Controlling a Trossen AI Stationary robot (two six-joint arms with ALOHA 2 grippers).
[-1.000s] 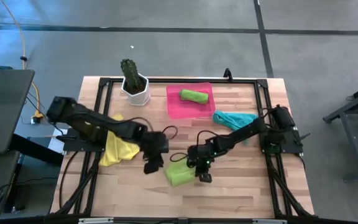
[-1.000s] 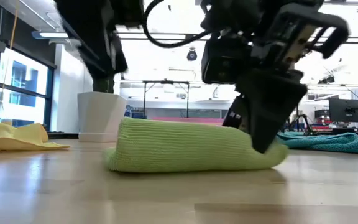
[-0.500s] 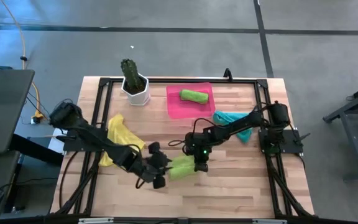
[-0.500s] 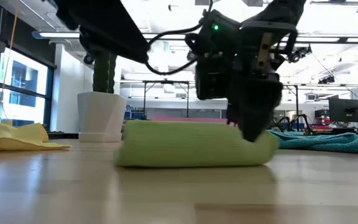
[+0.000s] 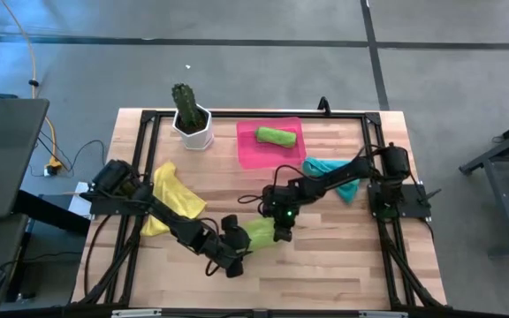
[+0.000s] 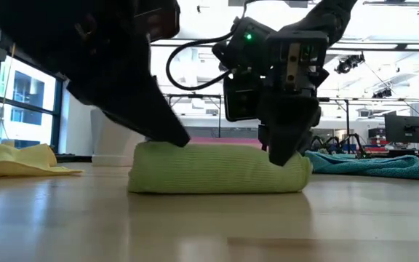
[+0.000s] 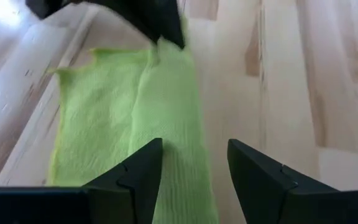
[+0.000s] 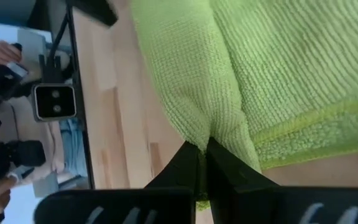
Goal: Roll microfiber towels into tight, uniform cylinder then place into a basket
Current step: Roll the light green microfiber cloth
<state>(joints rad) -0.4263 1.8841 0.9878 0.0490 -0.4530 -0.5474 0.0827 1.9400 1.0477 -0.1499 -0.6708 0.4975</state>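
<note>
Right hand (image 5: 281,231) clamped shut on a pinch of the lime green towel (image 5: 262,234), at the end nearer the pink basket (image 5: 247,150). Left hand (image 5: 236,258) at the towel's opposite end, fingers (image 7: 143,173) spread apart and astride the roll's edge, nothing clearly gripped between them. Towel half rolled, lying flat on the bench (image 5: 325,256) between the two hands, well short of the basket. Inside the basket, a second lime green towel (image 5: 275,136), rolled. Just beside the basket, toward the right arm's base, a teal towel (image 5: 332,168) in a loose heap. On the basket's other side, a white pot with a cactus (image 5: 190,119) near its corner, and a crumpled yellow towel (image 5: 171,201) farther off, under the left arm.
</note>
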